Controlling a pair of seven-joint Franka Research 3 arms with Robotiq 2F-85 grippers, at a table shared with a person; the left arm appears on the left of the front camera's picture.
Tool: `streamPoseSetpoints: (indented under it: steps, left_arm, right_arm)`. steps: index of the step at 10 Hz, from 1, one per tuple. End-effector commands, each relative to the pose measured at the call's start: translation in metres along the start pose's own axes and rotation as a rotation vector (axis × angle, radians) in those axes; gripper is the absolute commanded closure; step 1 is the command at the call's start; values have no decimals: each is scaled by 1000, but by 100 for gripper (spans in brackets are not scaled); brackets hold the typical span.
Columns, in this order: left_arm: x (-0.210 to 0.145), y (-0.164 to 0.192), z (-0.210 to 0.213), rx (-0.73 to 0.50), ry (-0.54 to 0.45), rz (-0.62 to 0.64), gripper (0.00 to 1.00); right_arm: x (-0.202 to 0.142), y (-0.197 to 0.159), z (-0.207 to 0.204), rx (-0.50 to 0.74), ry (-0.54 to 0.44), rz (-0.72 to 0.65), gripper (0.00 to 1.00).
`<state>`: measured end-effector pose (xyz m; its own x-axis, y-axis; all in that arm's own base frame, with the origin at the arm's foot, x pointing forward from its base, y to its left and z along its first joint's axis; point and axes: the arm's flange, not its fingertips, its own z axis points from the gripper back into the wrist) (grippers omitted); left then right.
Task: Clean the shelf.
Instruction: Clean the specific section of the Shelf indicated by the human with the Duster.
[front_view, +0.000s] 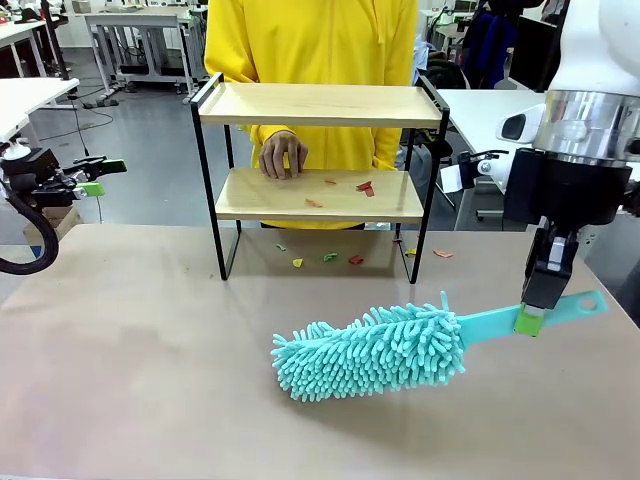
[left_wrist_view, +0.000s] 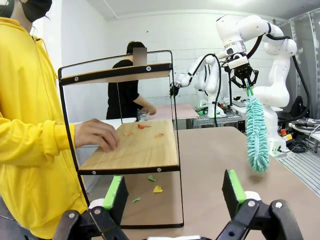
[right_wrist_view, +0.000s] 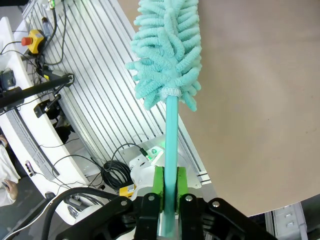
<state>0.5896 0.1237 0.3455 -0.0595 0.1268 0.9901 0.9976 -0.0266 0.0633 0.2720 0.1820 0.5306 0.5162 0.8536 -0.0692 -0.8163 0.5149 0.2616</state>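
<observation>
While the front view is looked at, the right claw (front_view: 530, 322) is seen clamped tight on the thin handle (front_view: 490, 322) of the blue-green duster (front_view: 370, 352). The fluffy head is stretched out to the side of this claw, low by the table (front_view: 150, 400). The shelf (front_view: 318, 105) is found beyond the claw and across from it, well apart from the duster. Small paper bits (front_view: 364, 187) are seen on its lower board, and more are seen on the table under it. A person's hand (front_view: 283, 155) is rested on that lower board. The left claw (front_view: 100, 178) is seen far off at the side, with its fingers apart and nothing held.

In the left wrist view, the left claw (left_wrist_view: 175, 192) is shown wide open, and the shelf (left_wrist_view: 135, 150) is right ahead of it. The duster (left_wrist_view: 256, 140) is hung from the right claw (left_wrist_view: 245, 80), off to one side.

In the right wrist view, the handle (right_wrist_view: 171, 130) is pinched straight between the green pads (right_wrist_view: 159, 182), and the head (right_wrist_view: 167, 55) is pointed away from the claw.

To do this step well, the head should probably be lifted and slid in between the two boards. The bits should be swept off with slow strokes, away from the hand. The black frame should not be bumped, since the shelf looks light and may be pushed.
</observation>
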Motion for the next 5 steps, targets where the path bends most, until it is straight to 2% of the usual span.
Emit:
streamPoseSetpoints:
  steps: [1, 4, 5]
  left_arm:
    - [3, 0, 0, 1, 5, -7, 0]
    - [3, 0, 0, 1, 5, -7, 0]
    - [3, 0, 0, 1, 5, -7, 0]
  right_arm:
    - [2, 2, 4, 0, 5, -19, 87]
    - [0, 0, 0, 0, 0, 0, 87]
    - [12, 5, 6, 1, -67, -42, 87]
